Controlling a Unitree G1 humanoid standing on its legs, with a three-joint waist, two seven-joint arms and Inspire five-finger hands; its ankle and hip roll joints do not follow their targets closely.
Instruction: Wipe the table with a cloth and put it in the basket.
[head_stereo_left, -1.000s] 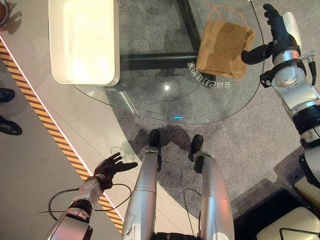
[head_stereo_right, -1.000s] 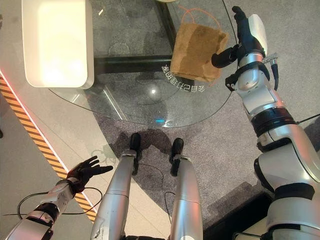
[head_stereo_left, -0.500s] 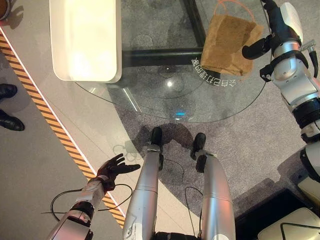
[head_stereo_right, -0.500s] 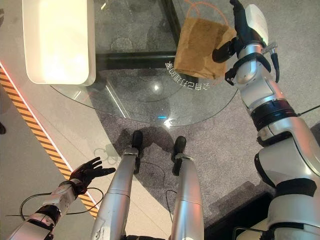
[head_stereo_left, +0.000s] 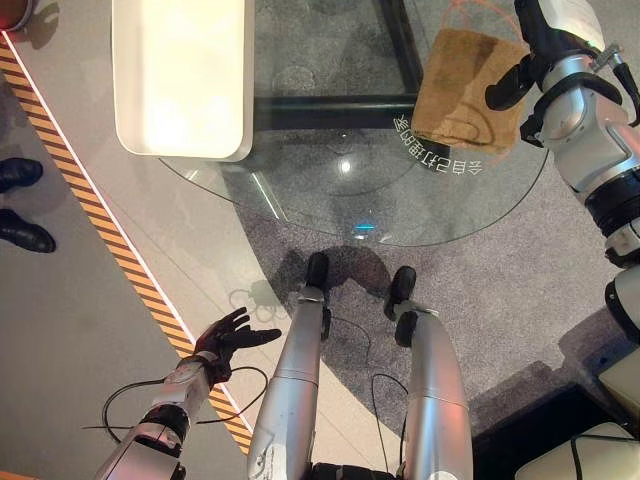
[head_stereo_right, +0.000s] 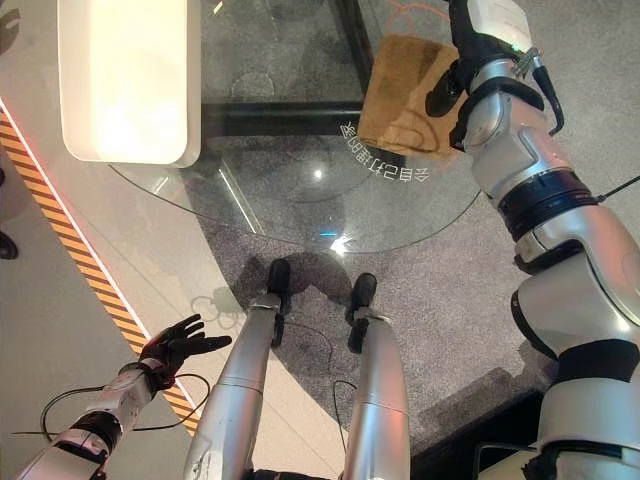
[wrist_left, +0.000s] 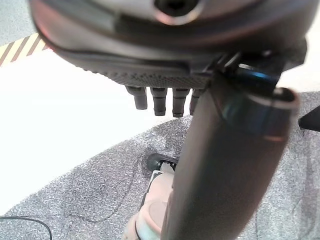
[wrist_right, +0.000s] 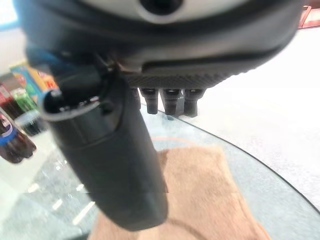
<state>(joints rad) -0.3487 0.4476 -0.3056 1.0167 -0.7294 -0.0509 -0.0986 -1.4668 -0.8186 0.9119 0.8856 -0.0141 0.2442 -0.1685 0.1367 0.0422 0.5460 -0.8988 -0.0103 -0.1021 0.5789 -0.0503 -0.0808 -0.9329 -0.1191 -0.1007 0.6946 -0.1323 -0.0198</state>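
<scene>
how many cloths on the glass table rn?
1. The brown cloth lies flat at the right side of the glass table, beside the right robot hand. None seen elsewhere.

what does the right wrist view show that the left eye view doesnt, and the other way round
Right wrist view alone: colourful bottles past the table's far side, and the right hand's straight fingers seen from close above the cloth.

Left eye view alone: the white basket on the table's left part, the left hand open low over the striped floor tape, and a person's dark shoes at the left edge.

Both: the brown cloth lying flat on the glass table, with the right hand at it.
</scene>
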